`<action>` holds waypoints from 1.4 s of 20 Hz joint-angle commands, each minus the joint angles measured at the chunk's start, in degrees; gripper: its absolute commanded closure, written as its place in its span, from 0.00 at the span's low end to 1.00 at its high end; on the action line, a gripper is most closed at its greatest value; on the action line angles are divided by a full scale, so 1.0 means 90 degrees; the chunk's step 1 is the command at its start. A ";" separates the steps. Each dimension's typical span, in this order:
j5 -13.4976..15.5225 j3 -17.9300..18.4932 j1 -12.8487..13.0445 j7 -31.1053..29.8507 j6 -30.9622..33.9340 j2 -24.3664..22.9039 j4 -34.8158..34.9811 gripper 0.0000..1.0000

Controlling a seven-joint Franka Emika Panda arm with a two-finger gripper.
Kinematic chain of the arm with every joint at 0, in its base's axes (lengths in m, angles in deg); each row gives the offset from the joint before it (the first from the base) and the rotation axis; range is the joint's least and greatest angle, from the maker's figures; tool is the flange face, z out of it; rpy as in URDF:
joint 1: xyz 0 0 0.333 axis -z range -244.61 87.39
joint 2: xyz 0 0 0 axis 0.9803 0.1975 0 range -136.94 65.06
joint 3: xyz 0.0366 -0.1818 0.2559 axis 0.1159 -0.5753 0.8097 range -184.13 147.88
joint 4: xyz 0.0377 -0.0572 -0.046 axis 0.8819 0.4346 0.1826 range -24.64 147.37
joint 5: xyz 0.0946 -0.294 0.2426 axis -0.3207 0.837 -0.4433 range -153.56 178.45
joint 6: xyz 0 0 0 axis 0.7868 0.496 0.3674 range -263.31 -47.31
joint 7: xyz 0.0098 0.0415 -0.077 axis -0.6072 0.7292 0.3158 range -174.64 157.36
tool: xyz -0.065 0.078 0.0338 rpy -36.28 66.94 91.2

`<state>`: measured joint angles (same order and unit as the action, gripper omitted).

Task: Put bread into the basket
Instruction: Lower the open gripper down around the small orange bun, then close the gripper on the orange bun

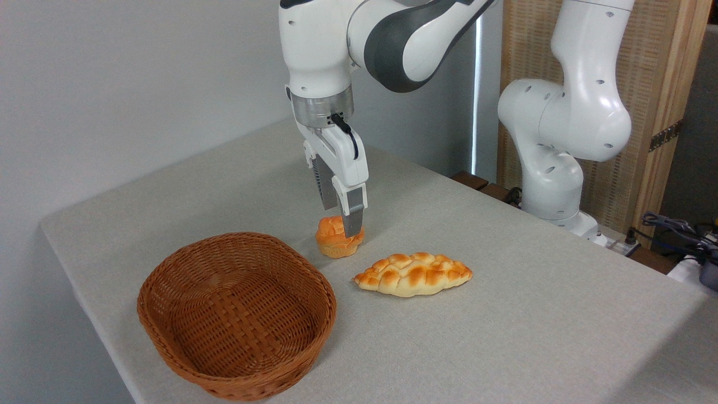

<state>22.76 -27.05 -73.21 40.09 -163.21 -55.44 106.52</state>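
Note:
The bread (335, 242), a small round orange-golden bun with a lumpy top, rests on the table just behind the right end of the basket (168, 328). My gripper (340, 222) points straight down over it. One fingertip (353, 224) overlaps the bun's upper right side, and the other finger stands behind the bun's top. The fingers straddle the bun, but they are open and do not press on it. The oval reddish-brown wicker basket holds nothing.
A longer braided loaf (414, 274), pale with brown patches, lies to the right of the bun and the basket. The arm's white base (552, 185) stands at the table's far right edge. Cables (673, 224) lie beyond it.

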 commanded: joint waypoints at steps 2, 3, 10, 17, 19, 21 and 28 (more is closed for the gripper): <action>0.0143 0.0064 0.0044 0.0083 -0.0143 0.0018 0.0070 0.00; 0.0143 0.0054 0.0044 0.0083 -0.0173 0.0067 0.0070 0.00; 0.0143 -0.0083 0.0142 0.0074 -0.0406 0.0321 0.0070 0.00; 0.0134 -0.0249 0.0142 0.0064 -0.0505 0.0467 0.0099 0.00; 0.0134 -0.0346 0.0142 0.0064 -0.0554 0.0507 0.0119 0.02; 0.0114 -0.0356 0.0142 0.0064 -0.0564 0.0526 0.0139 0.09; 0.0075 -0.0434 0.0142 0.0083 -0.0759 0.0595 0.0187 0.36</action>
<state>22.82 -30.43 -72.13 40.10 -167.76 -50.26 107.20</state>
